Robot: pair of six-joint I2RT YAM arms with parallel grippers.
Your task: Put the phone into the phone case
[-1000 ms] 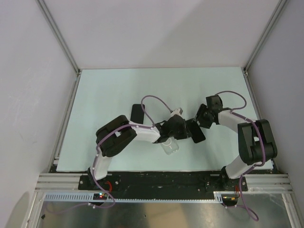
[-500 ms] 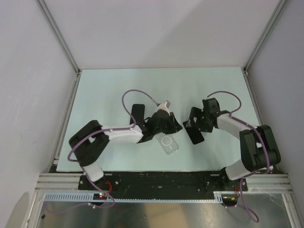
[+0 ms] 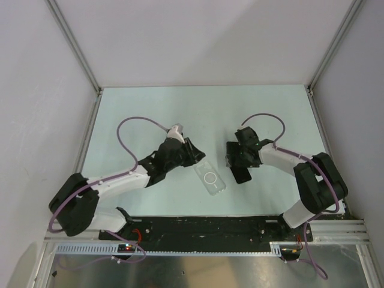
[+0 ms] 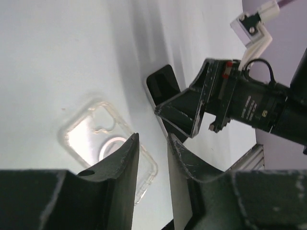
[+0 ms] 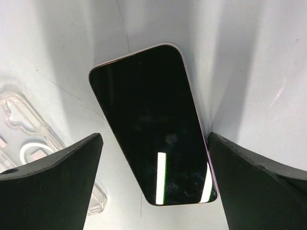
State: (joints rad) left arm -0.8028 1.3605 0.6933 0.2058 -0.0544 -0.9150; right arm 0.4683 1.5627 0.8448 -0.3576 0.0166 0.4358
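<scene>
The clear phone case lies flat on the pale table, a white ring in its middle; it also shows as the case and the case. The black phone lies screen up just right of it, apart from it. My right gripper stands over the phone and is open, one finger on each side, the right one touching its edge. My left gripper sits up and left of the case; its jaws stand narrowly open with nothing between them.
The pale table runs to a metal frame rail at the near edge and grey walls on the other sides. Purple cables loop above both arms. In the left wrist view the right gripper body hangs over the phone.
The left arm has drawn back to the left, uncovering the case it was over. The right gripper has moved left and back, still standing over the phone.
</scene>
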